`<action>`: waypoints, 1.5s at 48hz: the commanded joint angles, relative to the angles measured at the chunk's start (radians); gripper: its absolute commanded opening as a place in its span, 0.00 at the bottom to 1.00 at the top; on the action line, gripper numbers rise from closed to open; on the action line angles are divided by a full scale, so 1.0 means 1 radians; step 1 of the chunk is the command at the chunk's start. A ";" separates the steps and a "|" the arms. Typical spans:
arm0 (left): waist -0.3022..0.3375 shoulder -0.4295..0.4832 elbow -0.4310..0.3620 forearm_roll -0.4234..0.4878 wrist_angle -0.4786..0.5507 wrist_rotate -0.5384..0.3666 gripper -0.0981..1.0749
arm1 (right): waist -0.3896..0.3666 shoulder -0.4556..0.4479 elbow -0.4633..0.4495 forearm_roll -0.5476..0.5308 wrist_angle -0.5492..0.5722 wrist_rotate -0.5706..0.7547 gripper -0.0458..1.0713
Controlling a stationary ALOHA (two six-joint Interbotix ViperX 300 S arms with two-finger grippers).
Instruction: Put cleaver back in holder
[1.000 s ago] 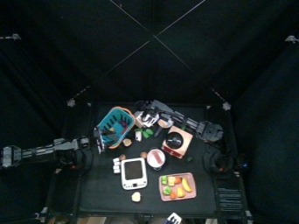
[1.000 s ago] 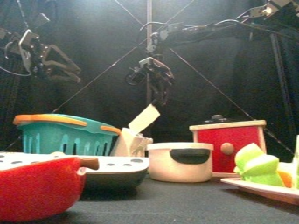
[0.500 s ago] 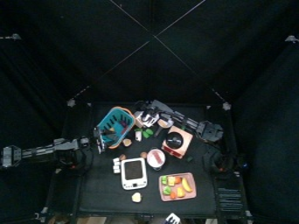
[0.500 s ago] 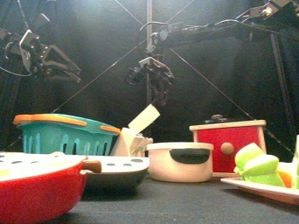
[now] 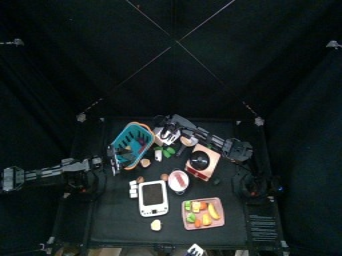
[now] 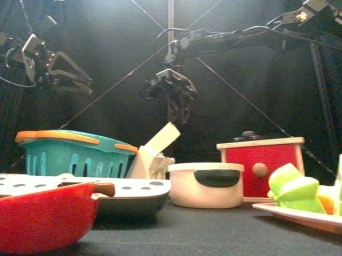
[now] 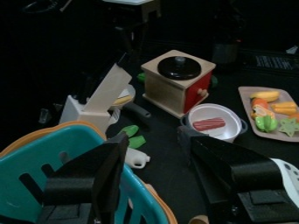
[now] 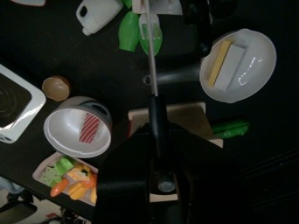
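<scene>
Right gripper (image 6: 171,88) holds the cleaver by its handle, jaws part-open; left gripper (image 6: 40,62) wide apart. Risk: jarring the tilted blade topples holder (image 6: 147,165).

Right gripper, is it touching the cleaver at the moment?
Touching. The right gripper grips the cleaver's handle, and in the front view its jaw tips reach down to about the blade's upper end.

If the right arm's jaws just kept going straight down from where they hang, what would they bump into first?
Probably the knife holder, with the cleaver they already grip: the right gripper hangs above the holder, though depth is hard to judge.
</scene>
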 commanded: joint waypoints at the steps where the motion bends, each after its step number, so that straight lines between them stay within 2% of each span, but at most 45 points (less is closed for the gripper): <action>1: 0.002 0.002 -0.015 0.002 -0.005 0.002 0.82 | 0.002 -0.025 -0.026 0.005 0.000 0.002 0.40; 27: 0.002 0.002 -0.015 0.002 -0.005 0.002 0.82 | 0.003 -0.020 -0.037 -0.002 -0.005 0.005 0.42; 46: 0.003 0.002 -0.015 0.000 -0.005 0.002 0.82 | 0.005 0.020 -0.133 -0.029 -0.008 0.000 0.42; 60: 0.003 0.002 -0.014 0.002 -0.005 0.002 0.82 | 0.005 0.021 -0.121 -0.003 0.009 0.003 0.42; 72: 0.003 0.002 -0.012 0.002 -0.005 0.002 0.82 | 0.006 0.018 -0.075 0.017 0.012 0.005 0.42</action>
